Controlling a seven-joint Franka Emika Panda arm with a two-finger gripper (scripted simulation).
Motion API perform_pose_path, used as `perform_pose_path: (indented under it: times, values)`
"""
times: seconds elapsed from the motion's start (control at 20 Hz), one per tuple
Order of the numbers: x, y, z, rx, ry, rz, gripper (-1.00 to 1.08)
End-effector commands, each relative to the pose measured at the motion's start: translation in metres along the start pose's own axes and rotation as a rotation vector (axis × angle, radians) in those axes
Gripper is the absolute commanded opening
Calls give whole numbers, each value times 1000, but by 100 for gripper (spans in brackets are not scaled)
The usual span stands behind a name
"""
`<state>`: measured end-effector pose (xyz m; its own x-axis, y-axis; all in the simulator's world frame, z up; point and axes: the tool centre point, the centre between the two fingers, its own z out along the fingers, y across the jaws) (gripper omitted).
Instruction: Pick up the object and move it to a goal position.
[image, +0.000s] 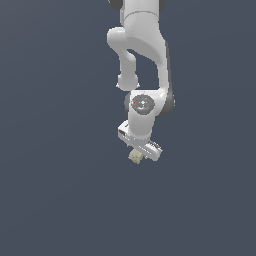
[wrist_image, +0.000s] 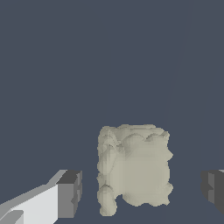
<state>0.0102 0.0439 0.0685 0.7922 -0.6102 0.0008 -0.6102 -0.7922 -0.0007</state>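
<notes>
Your gripper (wrist_image: 141, 192) is open, with one finger (wrist_image: 69, 194) on each side of the lumpy tan chunk (wrist_image: 133, 168) and a gap on both sides (neither finger touches it). From outside, the chunk (image: 135, 156) sits right under the white arm (image: 144, 65). All around it you see only the flat dark floor (image: 50, 190).

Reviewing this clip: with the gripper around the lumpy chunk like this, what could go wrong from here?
The gripper is open, with gaps between both fingers and the tan object, so lifting now would likely leave it behind. Its bumpy surface may give poor pad contact, so it could twist or slip on closing. The object sits nearer one finger, so closing might push it sideways.
</notes>
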Motion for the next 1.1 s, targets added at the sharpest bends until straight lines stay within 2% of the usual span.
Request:
perform_pose_path:
  times: [0.0, 0.35, 0.4, 1.05]
  values:
    - [-1, 1, 14, -1, -1, 1, 100]
    - [0, 0, 29, -1, -1, 2, 100]
    - [0, 0, 29, -1, -1, 2, -100]
    - [-1, -1, 26, 0, 0, 2, -100]
